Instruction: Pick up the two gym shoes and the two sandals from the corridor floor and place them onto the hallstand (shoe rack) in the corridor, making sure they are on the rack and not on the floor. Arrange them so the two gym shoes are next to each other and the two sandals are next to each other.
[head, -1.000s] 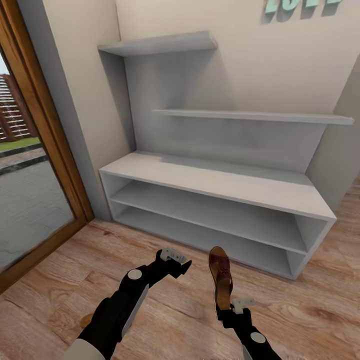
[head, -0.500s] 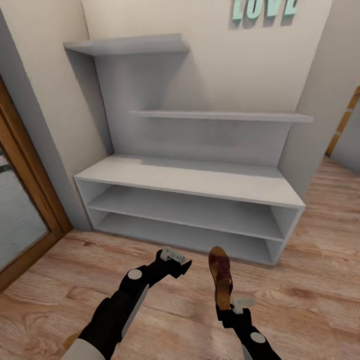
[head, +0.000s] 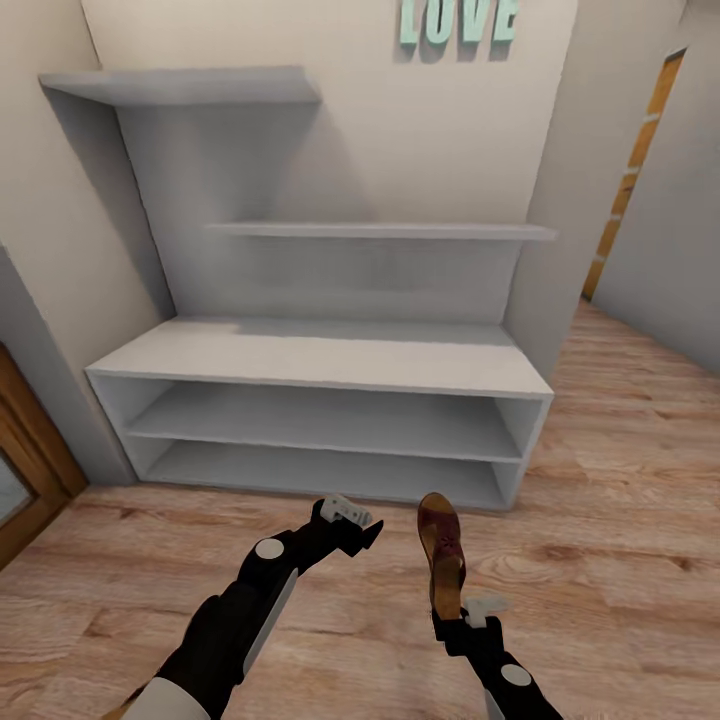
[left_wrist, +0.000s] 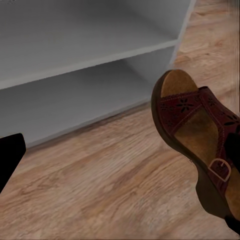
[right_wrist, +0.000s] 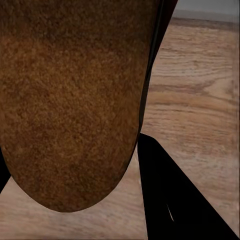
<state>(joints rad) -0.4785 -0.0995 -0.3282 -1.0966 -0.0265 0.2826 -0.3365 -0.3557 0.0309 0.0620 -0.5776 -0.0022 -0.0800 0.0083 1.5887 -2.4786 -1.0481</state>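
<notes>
- Looking down from the head, we see the right gripper (head: 462, 612) clamped on the heel end of one sandal (head: 441, 555), which is held insole up with its toe pointing away from the claw toward the hallstand (head: 320, 358).
- The sandal hangs clear above the corridor floor (head: 620, 500), short of the hallstand's lower front edge; in this view its toe overlaps that edge.
- The left gripper (head: 352, 520) sits just beside the sandal's toe, apart from it; its fingers are spread, and they are small and dark.
- Both shelf tiers and the flat top lie open ahead of the claws, with a wall at the stand's far side and open floor on the right side.
- At the lower left corner of the head view a brownish sliver shows beside the left arm; it is cut off and we cannot say what it is.
- From the left wrist, we see the sandal (left_wrist: 200, 135) close by: dark reddish-brown strap with cut-out flowers, a buckle, tan insole. Its heel end is cut off by the frame.
- One dark finger (left_wrist: 9, 160) shows at each side edge of the frame, wide apart, so the claw is open.
- From the right wrist, the sandal's rough brown sole (right_wrist: 75, 100) covers most of the view, with a dark finger (right_wrist: 175, 195) against it and floor planks (right_wrist: 200, 90) beyond.
</notes>
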